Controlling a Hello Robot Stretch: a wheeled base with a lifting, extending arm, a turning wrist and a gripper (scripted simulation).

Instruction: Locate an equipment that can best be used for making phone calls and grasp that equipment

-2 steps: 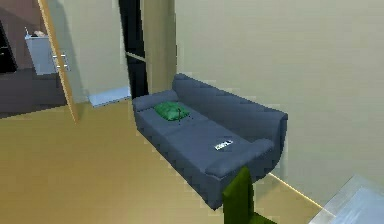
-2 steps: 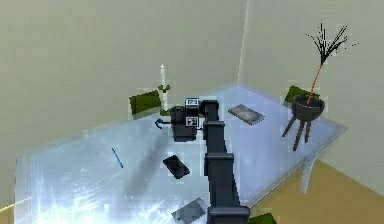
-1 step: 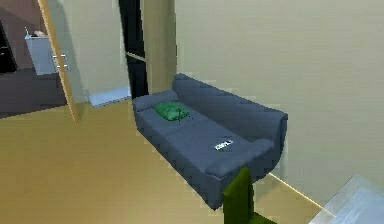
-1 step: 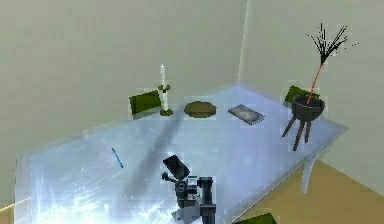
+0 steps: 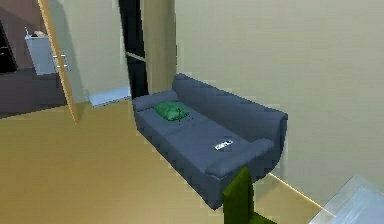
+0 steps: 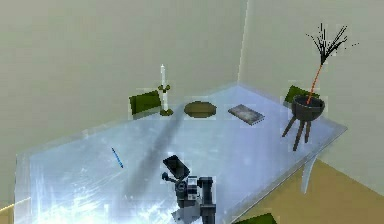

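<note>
Forward view: a small flat thing (image 5: 222, 146) on the sofa (image 5: 250, 125), at 4 o'clock from the green cushion (image 5: 172, 110), could lure the search astray — arm side view: at the desk's (image 6: 80, 170) 6 o'clock the hand (image 6: 180, 178), its grip impossible to tell, is by a dark slab (image 6: 175, 162), likely the phone, which may skid away.

Pincer (image 6: 176, 166) left of arm (image 6: 201, 200)

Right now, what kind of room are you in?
Most likely a combined living and dining room in a house. There is a grey-blue sofa against the wall by a doorway. To the arm's side is a large pale table with green chairs tucked in and a white candle standing on it.
</note>
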